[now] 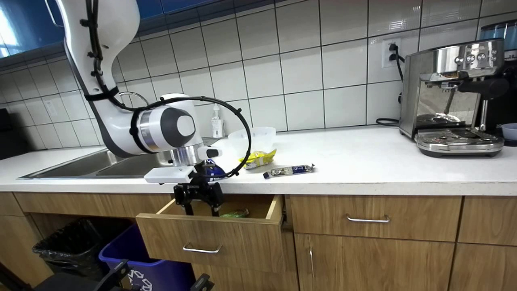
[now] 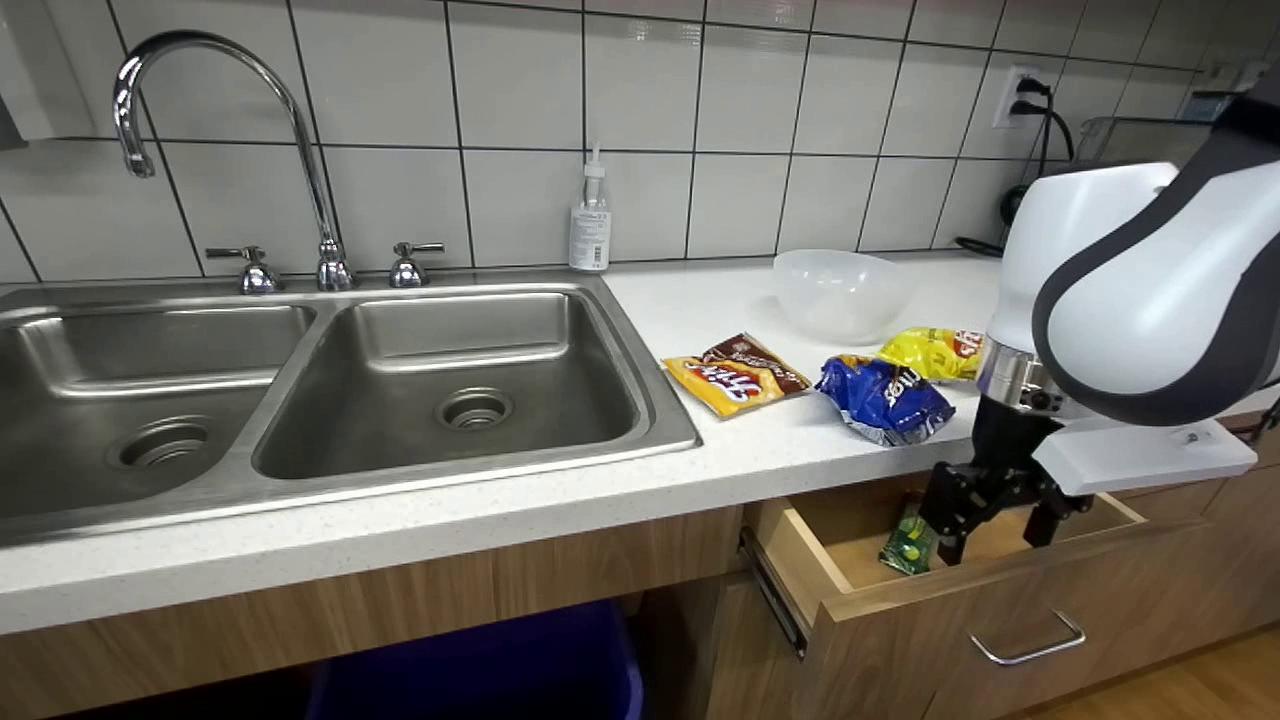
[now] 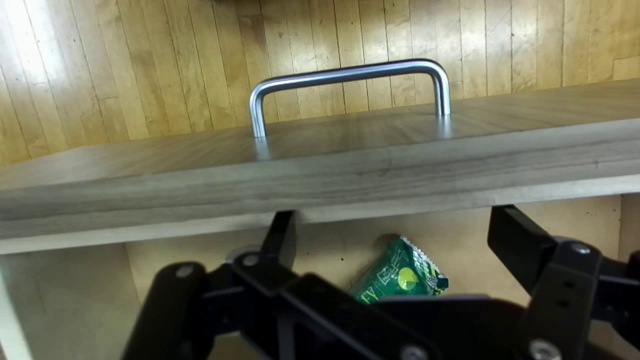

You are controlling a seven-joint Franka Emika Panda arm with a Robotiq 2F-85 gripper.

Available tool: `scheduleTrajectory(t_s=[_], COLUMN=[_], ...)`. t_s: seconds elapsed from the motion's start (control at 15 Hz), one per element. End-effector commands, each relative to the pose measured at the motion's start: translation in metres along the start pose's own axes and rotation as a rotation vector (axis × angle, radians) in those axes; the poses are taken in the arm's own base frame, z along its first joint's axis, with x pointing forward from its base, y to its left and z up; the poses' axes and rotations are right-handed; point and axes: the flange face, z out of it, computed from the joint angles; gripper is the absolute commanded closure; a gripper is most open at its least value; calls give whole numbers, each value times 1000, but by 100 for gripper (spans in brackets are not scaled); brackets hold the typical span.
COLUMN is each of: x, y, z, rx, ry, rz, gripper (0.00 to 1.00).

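One arm is hanging past counter's front edge, gripper pointing down into pulled-out drawer. Fingers are standing wide apart, holding nothing. Green packet is lying in drawer, showing between fingers in wrist view. Blue packet behind front edge is showing in both exterior views only.

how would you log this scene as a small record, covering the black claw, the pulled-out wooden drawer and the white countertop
claw: two-fingered, jaws apart, pointing down, holding nothing
drawer: open, beneath the claw
inside drawer: small shiny green packet, not gripped
countertop: crumpled blue packet, crumpled yellow packet, flat orange-and-brown packet, slim silver-and-blue packet, translucent round bowl
sink: stainless-steel, double-basin, set into the countertop
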Motion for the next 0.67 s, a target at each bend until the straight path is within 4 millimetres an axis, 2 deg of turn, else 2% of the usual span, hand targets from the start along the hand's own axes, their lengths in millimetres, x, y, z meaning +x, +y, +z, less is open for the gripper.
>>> scheduleTrajectory(t_s=[0.0, 0.6], x=[-33, -67], y=[1, -2], z=[5, 10], rx=[-7, -29], ry=[-80, -170], rz=[9, -11], gripper=[0, 0])
